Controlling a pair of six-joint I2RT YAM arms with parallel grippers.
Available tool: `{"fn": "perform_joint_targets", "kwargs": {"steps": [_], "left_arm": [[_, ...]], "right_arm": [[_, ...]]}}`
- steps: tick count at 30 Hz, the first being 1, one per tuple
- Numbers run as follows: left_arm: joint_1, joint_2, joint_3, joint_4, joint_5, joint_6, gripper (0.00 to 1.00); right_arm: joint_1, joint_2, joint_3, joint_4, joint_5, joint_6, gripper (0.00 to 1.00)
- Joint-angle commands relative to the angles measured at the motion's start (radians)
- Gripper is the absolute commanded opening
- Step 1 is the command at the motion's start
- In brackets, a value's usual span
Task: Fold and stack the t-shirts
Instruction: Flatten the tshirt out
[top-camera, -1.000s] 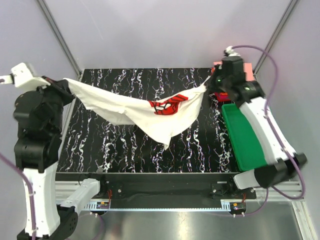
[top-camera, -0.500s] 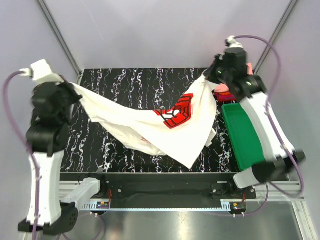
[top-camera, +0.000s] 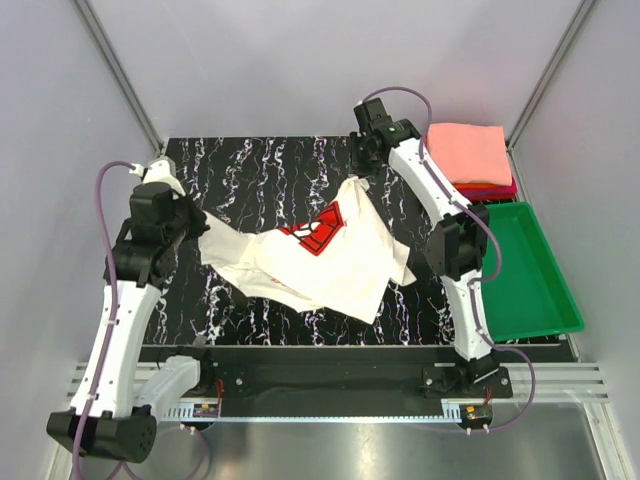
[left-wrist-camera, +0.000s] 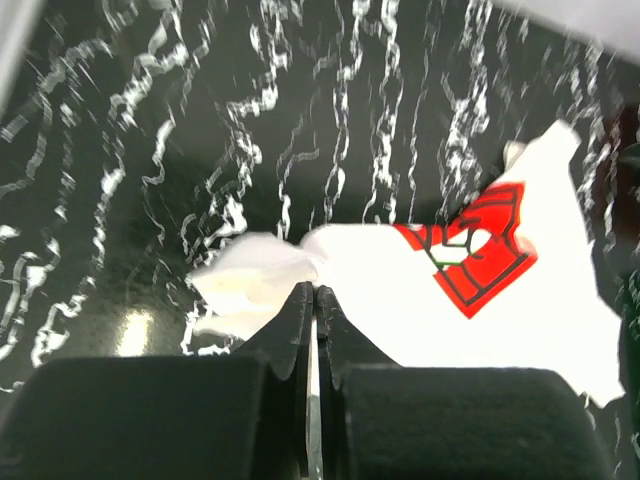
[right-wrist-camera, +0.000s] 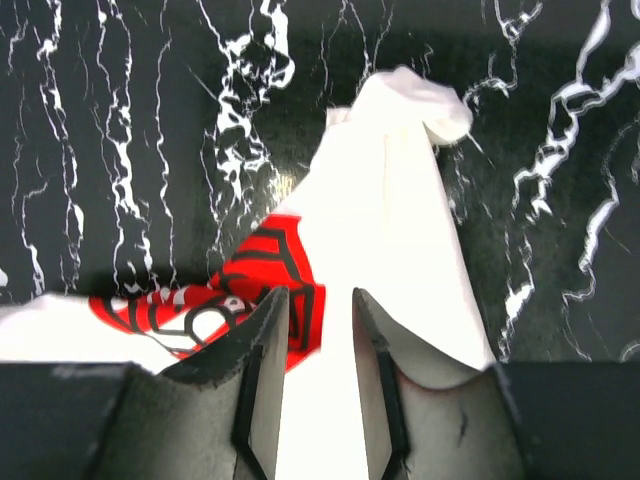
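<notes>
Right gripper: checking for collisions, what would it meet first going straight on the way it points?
Probably the cream-white t-shirt, which fills the view just ahead of the open right gripper. The black marbled table lies under it. Depth is hard to judge from the wrist view.

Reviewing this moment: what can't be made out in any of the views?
- Top view: how many folded shirts lie under the salmon-pink t-shirt; it covers them, and only red and dark edges show.
- Top view: the white t-shirt, its collar and sleeves; its own folds hide them.
- Left wrist view: how much cloth the left gripper pinches; its jaws cover it.
- Right wrist view: whether the right gripper touches the cloth below.
</notes>
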Motion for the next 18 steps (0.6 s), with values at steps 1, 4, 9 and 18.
{"fn": "perform_joint_targets", "kwargs": {"steps": [1,4,9,18], "left_arm": [[0.008,0.019,-0.019,0.102,0.076,0.002,0.0],[0.011,0.026,-0.02,0.122,0.076,0.004,0.0],[0.011,0.02,-0.045,0.148,0.129,-0.014,0.0],[0.016,0.036,-0.156,0.248,0.213,-0.034,0.0]], "right_arm": [[0.016,-0.154,-0.037,-0.075,0.106,0.009,0.38],[0.016,-0.263,-0.195,-0.031,0.149,0.041,0.39],[0.02,-0.543,-0.694,0.047,0.123,0.316,0.39],[0.214,-0.949,-1.416,0.304,0.0,0.874,0.41]]}}
